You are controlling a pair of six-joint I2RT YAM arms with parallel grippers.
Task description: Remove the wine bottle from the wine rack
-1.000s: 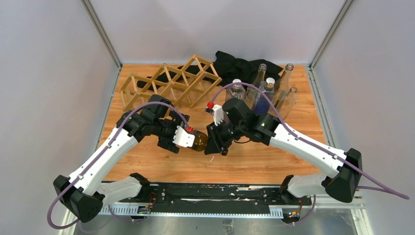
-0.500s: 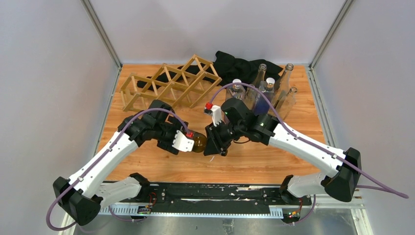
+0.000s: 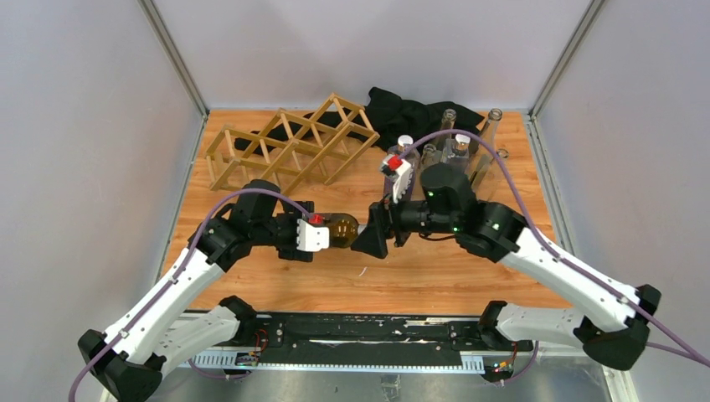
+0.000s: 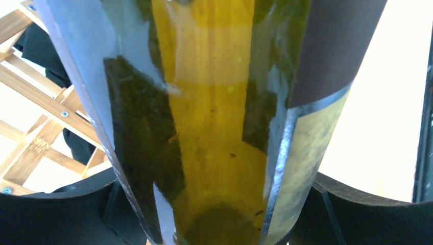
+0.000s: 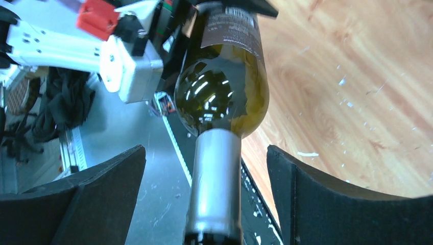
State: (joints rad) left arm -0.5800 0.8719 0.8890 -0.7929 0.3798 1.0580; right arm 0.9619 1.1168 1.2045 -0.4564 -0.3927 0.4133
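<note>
The wine bottle, dark green glass with a silver foil neck, lies level above the table's middle, clear of the wine rack. My left gripper is shut on the bottle's body. In the left wrist view the bottle fills the frame, with both fingers pressed on its sides around the left gripper. My right gripper stands open around the neck. The right wrist view shows the foil neck between the wide-apart fingers of the right gripper, touching neither.
A black cloth lies at the back, partly behind the rack. Several clear glass bottles stand at the back right, just behind my right arm. A black metal rail runs along the near table edge.
My right gripper has let go of the bottle's neck and opened wide, and its wrist has turned. My left gripper has closed on the bottle's body and holds it in place.
</note>
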